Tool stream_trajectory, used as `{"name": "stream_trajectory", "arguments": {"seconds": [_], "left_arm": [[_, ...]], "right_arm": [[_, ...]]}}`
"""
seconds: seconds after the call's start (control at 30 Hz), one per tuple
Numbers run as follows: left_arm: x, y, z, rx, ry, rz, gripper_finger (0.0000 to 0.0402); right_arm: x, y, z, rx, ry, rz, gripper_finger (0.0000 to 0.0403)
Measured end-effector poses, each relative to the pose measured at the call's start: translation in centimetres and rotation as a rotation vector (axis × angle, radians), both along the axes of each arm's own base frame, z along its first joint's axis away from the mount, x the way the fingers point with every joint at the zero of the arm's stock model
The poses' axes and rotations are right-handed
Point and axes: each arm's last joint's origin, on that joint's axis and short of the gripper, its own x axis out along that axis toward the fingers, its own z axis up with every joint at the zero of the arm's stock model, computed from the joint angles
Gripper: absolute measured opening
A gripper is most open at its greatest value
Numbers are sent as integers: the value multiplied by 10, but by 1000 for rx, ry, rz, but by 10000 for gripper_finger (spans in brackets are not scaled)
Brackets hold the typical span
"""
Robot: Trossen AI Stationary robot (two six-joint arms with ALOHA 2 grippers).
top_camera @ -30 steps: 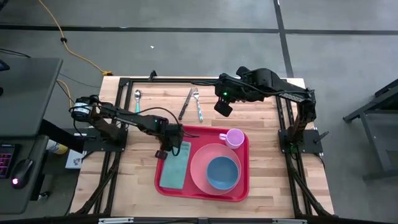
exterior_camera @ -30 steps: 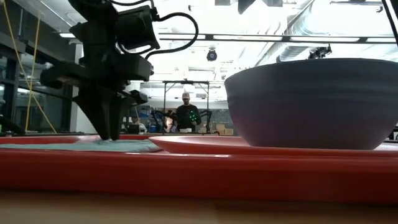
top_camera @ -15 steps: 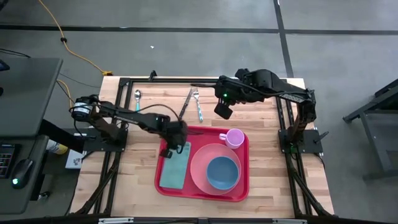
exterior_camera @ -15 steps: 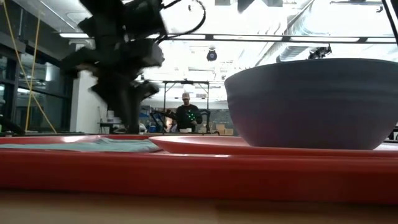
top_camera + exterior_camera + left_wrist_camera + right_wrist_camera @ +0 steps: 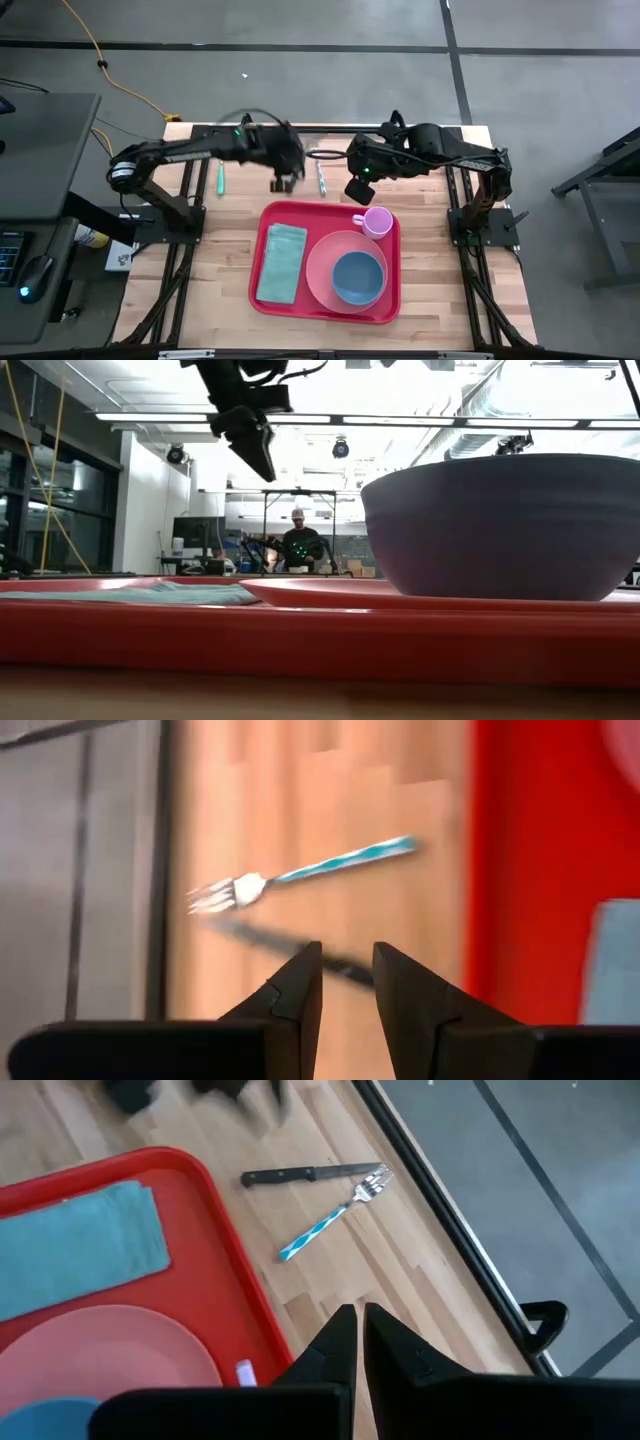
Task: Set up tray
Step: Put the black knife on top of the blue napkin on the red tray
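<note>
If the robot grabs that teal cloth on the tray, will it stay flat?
Probably not. The teal cloth looks thin and folded, so it would likely droop. It seems light, and pushing it across the tray may bunch it.

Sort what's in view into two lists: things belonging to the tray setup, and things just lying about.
Job:
tray
napkin
plate
bowl
cup
fork
knife
spoon

Lying about:
yellow cable
person in the room behind

Fork touching knife; person in bkgd.
</note>
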Motion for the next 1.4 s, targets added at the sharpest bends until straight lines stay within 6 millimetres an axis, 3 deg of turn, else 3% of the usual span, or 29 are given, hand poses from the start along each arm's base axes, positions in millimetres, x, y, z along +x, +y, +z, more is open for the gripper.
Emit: {"name": "stream_trajectory", "arguments": {"seconds": [0.2, 0.43, 0.57, 0.7, 0.9, 1.13, 1.4], "left_arm": [[-53, 35, 32, 17, -70, 184, 124], [-109, 42, 63, 73, -148, 306, 124], [-129, 39, 60, 59, -174, 360, 124], [-136, 36, 40, 10, -143, 385, 124], [-136, 35, 0, -9, -118, 382, 124], [-131, 36, -39, -96, -169, 367, 124], [-129, 37, -51, -195, -265, 500, 124]], "right_arm": [[-15, 5, 13, -9, -47, 11, 0], [-49, -1, 38, -44, -146, -37, 0], [-71, -9, 52, -54, -235, -137, 0], [-86, -19, 56, -43, -277, -221, 0], [-94, -34, 16, 25, -160, -359, 0], [-107, -34, -34, 101, -132, -492, 0], [-115, -31, -84, 195, -174, -488, 0]]}}
